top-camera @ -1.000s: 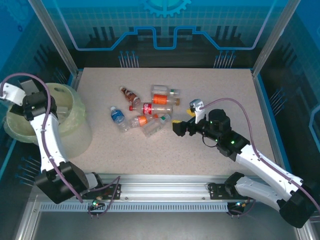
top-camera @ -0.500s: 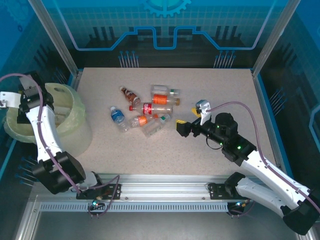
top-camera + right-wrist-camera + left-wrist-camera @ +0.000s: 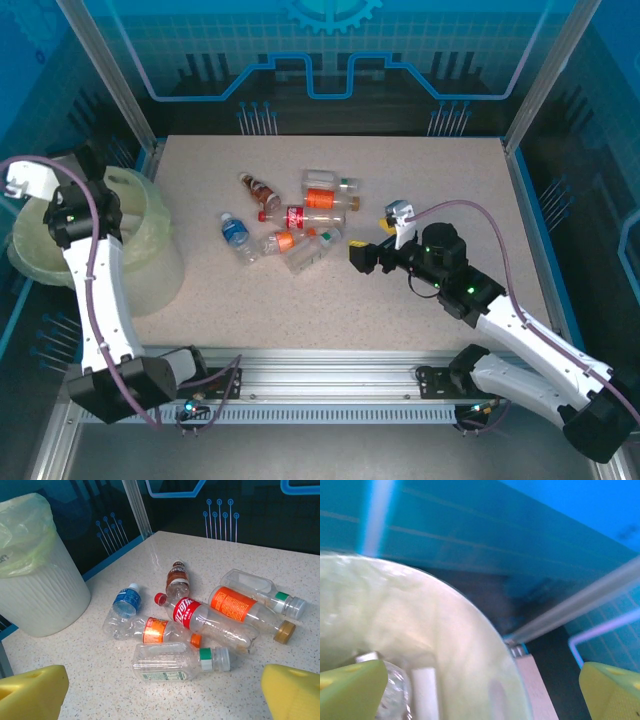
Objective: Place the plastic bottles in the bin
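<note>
My right gripper (image 3: 165, 695) hangs well above the table, jaws spread wide, just short of the 7 plastic bottles (image 3: 190, 612) lying clustered mid-table. Farther off, at the left edge, stands the bin (image 3: 40, 590). My left gripper (image 3: 480, 695) hovers above its rim, jaws wide too.

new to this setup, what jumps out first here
A heap of lying bottles at the table's middle. The pale bin stands at the left edge, with the left gripper open above it; the right gripper faces the heap, open.
</note>
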Tool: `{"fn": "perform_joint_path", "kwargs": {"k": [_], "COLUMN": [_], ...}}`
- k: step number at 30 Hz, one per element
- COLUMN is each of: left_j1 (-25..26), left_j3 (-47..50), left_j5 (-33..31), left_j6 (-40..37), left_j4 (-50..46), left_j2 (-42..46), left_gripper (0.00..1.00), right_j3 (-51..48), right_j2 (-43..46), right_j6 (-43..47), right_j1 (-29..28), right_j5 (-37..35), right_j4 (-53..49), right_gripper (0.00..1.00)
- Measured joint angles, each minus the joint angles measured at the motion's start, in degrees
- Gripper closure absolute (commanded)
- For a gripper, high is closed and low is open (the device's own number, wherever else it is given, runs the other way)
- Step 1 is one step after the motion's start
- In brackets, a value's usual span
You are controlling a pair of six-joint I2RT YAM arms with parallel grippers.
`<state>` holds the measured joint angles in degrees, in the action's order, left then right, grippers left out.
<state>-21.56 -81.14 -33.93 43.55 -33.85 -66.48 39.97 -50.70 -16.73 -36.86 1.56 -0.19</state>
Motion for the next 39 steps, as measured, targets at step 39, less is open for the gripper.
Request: {"fn": "perform_joint_path", "kwargs": {"k": [39], "left_j1": [34.3], "left_j3": [11.9], "left_j5": [13.4], "left_j6": [-8.9], "left_j4": [-6.7], "left_j2": [-21.7], "left_gripper": [0.01], "right_j3": [2.1], "right_j2": [-4.4], "right_j6": [-2.7], "right_j1": [-0.3], "right_j5": [-1.6], "right_j4": [-6.3], "right_gripper": [0.00]}}
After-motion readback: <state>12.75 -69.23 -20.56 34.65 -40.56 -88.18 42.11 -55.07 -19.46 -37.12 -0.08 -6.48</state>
